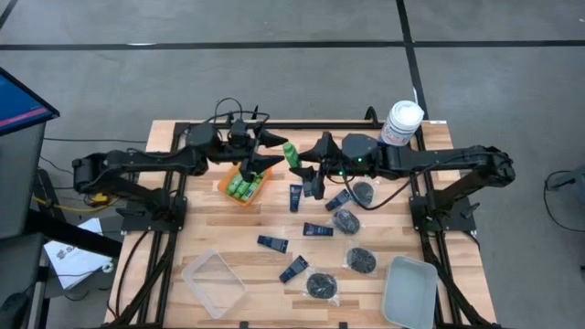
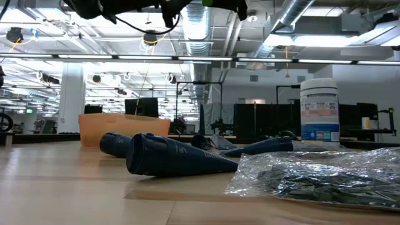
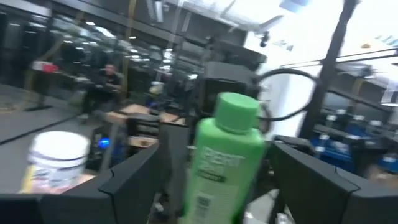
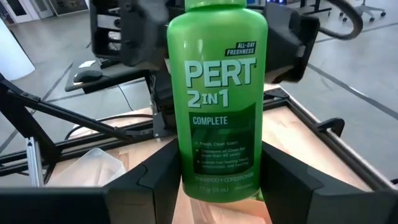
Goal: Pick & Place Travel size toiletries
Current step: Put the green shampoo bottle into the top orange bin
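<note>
The small bright green Pert bottle [image 1: 291,153] hangs above the table between our pincers: right pincer [image 1: 305,170] clamps it, left pincer [image 1: 271,151] is spread. Releasing early drops it.

Green bottle [image 4: 217,99]: cap cut off by my right wrist view's edge, base visible between my right gripper's fingers [image 4: 152,186]. Left wrist view blurred; label unreadable. Low view: my arms cropped at the upper edge. White canister [image 2: 319,110]: label print too small to read.
</note>
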Tool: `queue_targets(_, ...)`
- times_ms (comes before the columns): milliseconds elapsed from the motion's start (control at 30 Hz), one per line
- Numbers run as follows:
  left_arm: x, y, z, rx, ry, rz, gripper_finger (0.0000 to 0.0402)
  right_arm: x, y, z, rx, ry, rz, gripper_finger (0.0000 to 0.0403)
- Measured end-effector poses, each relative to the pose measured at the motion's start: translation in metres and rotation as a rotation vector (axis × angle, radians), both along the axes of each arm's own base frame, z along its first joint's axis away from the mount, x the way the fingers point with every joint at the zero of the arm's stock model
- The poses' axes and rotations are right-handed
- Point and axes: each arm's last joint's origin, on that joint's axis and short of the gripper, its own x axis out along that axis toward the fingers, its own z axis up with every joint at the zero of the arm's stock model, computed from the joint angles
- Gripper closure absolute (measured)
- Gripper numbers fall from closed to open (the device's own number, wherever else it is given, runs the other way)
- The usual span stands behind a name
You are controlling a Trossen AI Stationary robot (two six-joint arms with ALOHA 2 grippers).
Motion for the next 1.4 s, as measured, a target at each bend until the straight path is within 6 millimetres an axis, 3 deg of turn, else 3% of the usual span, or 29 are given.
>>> queue_targets(633,-0.001,-0.002,0.007,0.033,-0.097,-0.036,0.0108,0.0,-0.003,0.0,-0.019,0.003,0.028,0.0224)
queue_targets(900,0.018,0.001,0.007,0.03,-0.082,-0.053,0.0108,0.0,-0.003,0.0,-0.014,0.003,0.046,0.0226)
queue_targets(1100,0.019,0.001,0.01,0.033,-0.089,-0.052,0.0108,0.0,-0.002,0.0,-0.014,0.003,0.048,0.0222)
queue_targets(1233,0.02,0.001,0.009,0.03,-0.087,-0.053,0.0125,0.0,-0.002,0.0,-0.014,0.003,0.048,0.0226)
queue_targets(1400,0.02,0.001,0.009,0.026,-0.083,-0.055,0.0177,0.0,-0.002,0.0,-0.014,0.003,0.048,0.0226)
